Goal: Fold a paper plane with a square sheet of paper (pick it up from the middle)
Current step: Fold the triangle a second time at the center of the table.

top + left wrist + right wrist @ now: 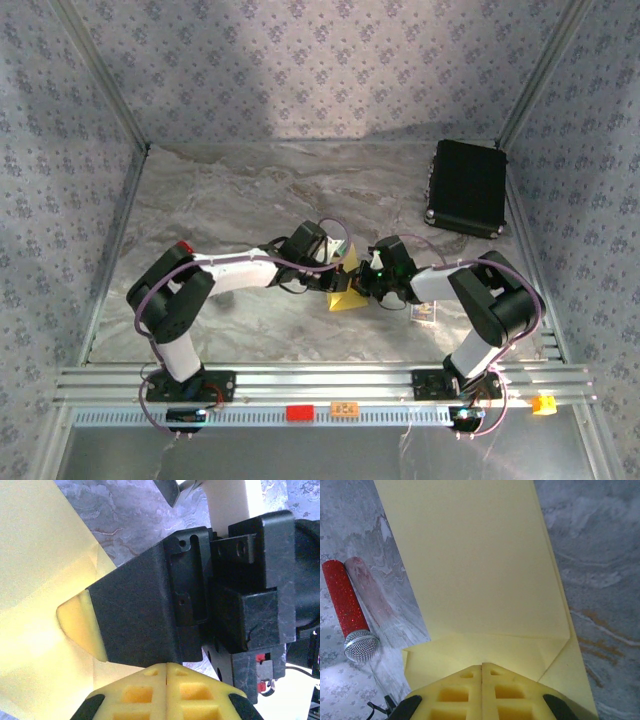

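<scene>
Near the middle of the grey marbled tabletop (230,200), the creased square sheet of thin yellow paper (480,570) sits between both arms. The right gripper (482,669) pinches its folded edge, yellow fingers pressed together. The left gripper (166,669) is closed too, at the sheet's border; whether it grips paper I cannot tell.

Creased yellow paper sheet (345,297) at middle of grey marbled tabletop (230,200); black rectangular case (467,187) far-right behind it; small printed card (425,313) near its right.
</scene>
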### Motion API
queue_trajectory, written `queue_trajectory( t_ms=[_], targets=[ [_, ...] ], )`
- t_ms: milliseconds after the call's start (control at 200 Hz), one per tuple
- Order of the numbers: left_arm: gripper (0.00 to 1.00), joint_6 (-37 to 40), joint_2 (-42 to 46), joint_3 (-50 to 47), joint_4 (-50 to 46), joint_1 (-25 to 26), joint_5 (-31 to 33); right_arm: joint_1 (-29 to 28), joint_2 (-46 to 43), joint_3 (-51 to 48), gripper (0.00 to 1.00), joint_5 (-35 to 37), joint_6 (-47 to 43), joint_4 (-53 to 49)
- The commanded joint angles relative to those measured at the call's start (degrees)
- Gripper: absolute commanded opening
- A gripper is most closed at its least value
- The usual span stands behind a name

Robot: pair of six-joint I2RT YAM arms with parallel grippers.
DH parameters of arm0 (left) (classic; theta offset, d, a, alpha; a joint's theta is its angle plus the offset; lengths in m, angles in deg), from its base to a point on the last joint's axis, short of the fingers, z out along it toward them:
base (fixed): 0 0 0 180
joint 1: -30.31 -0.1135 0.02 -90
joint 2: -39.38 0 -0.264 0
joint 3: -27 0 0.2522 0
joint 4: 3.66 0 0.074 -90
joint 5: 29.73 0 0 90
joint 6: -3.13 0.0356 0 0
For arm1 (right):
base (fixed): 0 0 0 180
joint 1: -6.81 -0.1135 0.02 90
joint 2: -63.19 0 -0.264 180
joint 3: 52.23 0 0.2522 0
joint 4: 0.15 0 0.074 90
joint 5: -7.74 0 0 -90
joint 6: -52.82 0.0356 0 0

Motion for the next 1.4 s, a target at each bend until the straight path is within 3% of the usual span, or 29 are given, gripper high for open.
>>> queue_trajectory(
  t_ms=[0, 125, 330, 1399],
  targets=[
    [0.03, 0.7, -1.1, 0.1, -2.8, 0.9, 1.1, -0.3, 0.6, -1.4, 0.07, 2.7, 0.7, -3.3],
    [0.01, 0.5, 3.1, -1.4, -2.7, 0.7, 4.4, -0.1, 0.4, -1.5, 0.08, 2.8, 0.7, -3.3],
    [0.00, 0.4, 3.7, -1.5, -2.8, -0.1, 3.1, 0.0, 0.7, -1.5, 0.08, 2.6, 0.8, -3.3],
    [0.00, 3.3, -4.8, 0.7, -7.4, 0.9, 3.1, 0.1, 0.3, -1.4, 0.08, 2.6, 0.8, -3.3]
  ],
)
